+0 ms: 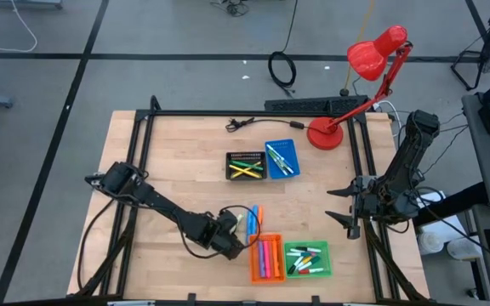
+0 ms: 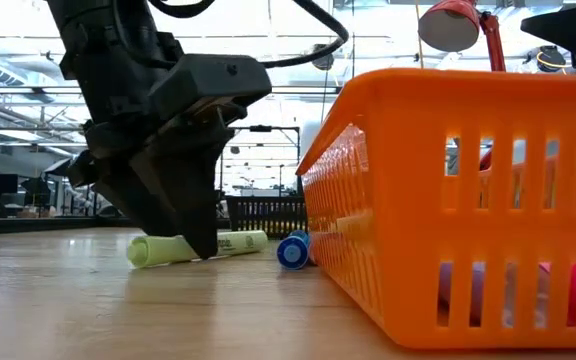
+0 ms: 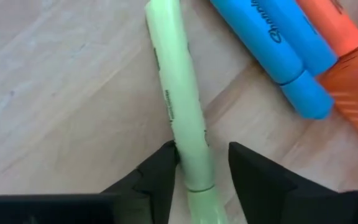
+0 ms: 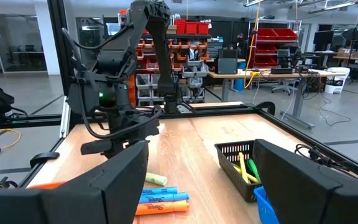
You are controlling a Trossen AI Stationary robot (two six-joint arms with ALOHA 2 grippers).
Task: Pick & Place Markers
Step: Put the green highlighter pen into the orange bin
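Matt wood table (image 1: 185, 161), glossy plastic orange tray (image 2: 448, 200)

Left claw (image 1: 235, 234) low on the counter (image 1: 177, 170) beside loose markers (image 1: 253, 219), just above the orange tray (image 1: 267, 259). Green tray (image 1: 308, 259) adjoining. Right claw (image 1: 344, 206) spread wide at the counter's right edge.

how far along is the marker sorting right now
Mostly done: markers already lie in the black tray, blue tray, orange tray and green tray. In hand: the left tool straddles the yellow-green marker on the table, not lifted. Left: the blue marker and orange marker beside it. The right tool waits open.
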